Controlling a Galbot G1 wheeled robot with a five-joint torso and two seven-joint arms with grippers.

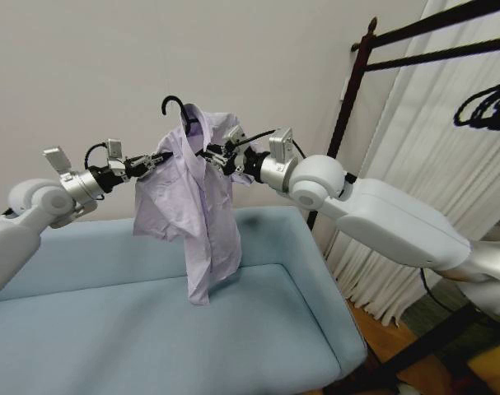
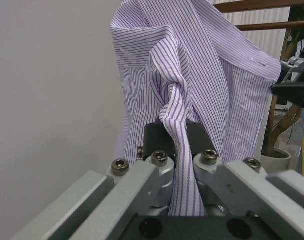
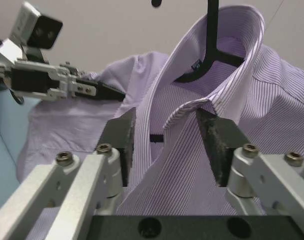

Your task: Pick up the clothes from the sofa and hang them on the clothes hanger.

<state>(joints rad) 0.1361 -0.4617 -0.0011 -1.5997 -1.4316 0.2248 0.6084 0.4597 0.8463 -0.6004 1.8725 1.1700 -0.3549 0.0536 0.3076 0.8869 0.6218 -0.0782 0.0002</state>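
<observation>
A plain pale wall (image 1: 85, 66) backs a light blue sofa (image 1: 109, 329), whose smooth, matte cushions run across the lower part of the head view. From the left, the left gripper (image 1: 161, 159) reaches in above the seat, its metal fingers clenched on a twisted fold of the shirt (image 1: 192, 206) near one shoulder. The shirt is thin cotton with fine purple and white stripes. It hangs in the air over the sofa, limp and creased, with its collar draped around a black hanger (image 1: 175, 104) whose curved hook rises above it. Just to the shirt's right, the right gripper (image 3: 167, 140) faces the collar and button placket, its dark rough pads (image 3: 214, 142) spread apart and released. Farther right stands a dark wooden clothes rack (image 1: 352, 90) with turned posts, in front of pleated white curtains (image 1: 414, 148).
</observation>
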